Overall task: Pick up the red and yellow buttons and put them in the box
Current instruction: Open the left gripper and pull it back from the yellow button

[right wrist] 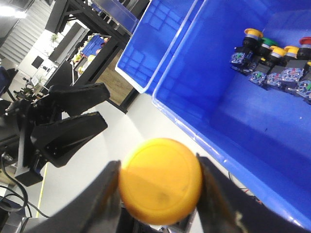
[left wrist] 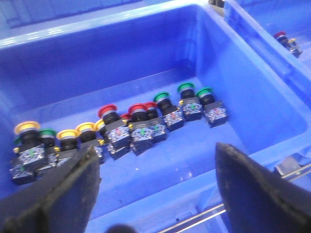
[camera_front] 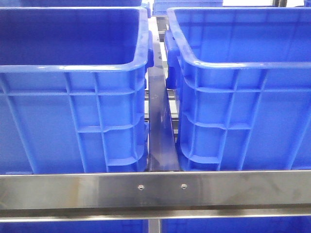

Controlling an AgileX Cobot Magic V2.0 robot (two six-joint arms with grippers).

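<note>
A yellow button (right wrist: 161, 180) is sitting clamped between the fingers of the right gripper (right wrist: 159, 194), above the pale floor outside a blue bin (right wrist: 233, 121). At two o'clock from it, more pushbuttons (right wrist: 272, 65) are lying in that bin. The left gripper (left wrist: 155, 189) is hanging with jaws apart over a row of red, yellow and green buttons (left wrist: 131, 128).

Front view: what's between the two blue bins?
Between the left blue bin and the right blue bin runs a narrow gap holding only a dark metal strip; no buttons there. The front view shows it.
</note>
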